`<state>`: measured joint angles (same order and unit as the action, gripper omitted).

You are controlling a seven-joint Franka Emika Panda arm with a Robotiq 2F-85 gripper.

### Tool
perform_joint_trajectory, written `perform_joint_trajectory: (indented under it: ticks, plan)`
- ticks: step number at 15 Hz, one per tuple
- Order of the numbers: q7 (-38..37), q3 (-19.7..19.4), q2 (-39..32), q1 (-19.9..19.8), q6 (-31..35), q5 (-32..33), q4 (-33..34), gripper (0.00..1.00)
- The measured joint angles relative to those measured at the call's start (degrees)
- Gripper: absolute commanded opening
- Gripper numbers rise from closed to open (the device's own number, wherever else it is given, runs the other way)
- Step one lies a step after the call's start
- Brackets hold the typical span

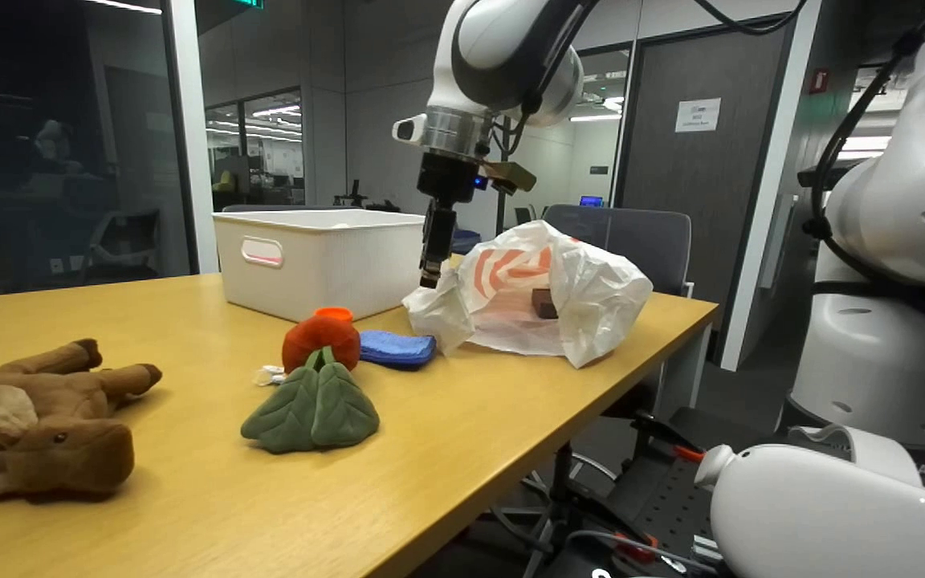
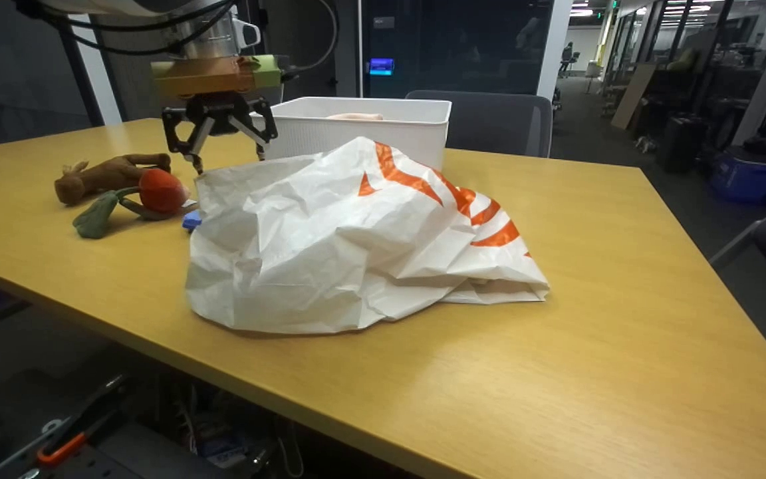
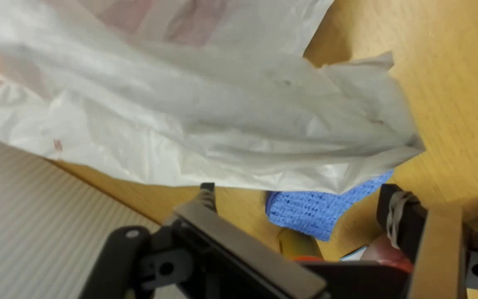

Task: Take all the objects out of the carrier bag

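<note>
A white carrier bag with orange print [image 1: 603,297] lies on its side on the table, its mouth open in an exterior view. A dark brown block [image 1: 543,303] shows inside the mouth. The bag's closed side faces the camera in an exterior view [image 2: 356,253]; the rest of its inside is hidden. My gripper [image 1: 430,277] points down above the table by the bag's edge, between bag and white bin. Its fingers are spread and empty in an exterior view [image 2: 230,161] and in the wrist view [image 3: 297,191], where the bag [image 3: 181,112] lies just past the tips.
A white bin [image 1: 318,265] stands behind the gripper. A blue cloth [image 1: 397,349] lies beside the bag, partly under its edge in the wrist view [image 3: 309,211]. A red plush with green leaves [image 1: 314,409], an orange-capped item [image 1: 334,314] and a brown plush animal [image 1: 61,425] lie on the table.
</note>
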<state>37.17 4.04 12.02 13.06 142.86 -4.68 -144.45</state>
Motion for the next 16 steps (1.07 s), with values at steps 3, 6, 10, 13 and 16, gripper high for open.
perform_joint_trajectory:
  ticks: [3, 6, 10, 13, 16]
  plan:
    - [-0.27, -1.46, 4.23, -0.14, -4.54, -6.15, -0.35, 1.00]
    - [-3.55, -1.65, 8.86, -0.13, -6.40, -8.24, -1.88, 1.00]
    - [-11.57, -1.69, 10.54, -1.42, -9.28, -6.65, -4.58, 1.00]
    - [-16.86, -1.77, 10.27, -3.77, -9.90, -4.25, -6.58, 1.00]
    - [-23.75, -1.84, 9.09, -7.92, -9.63, 1.43, -7.68, 1.00]
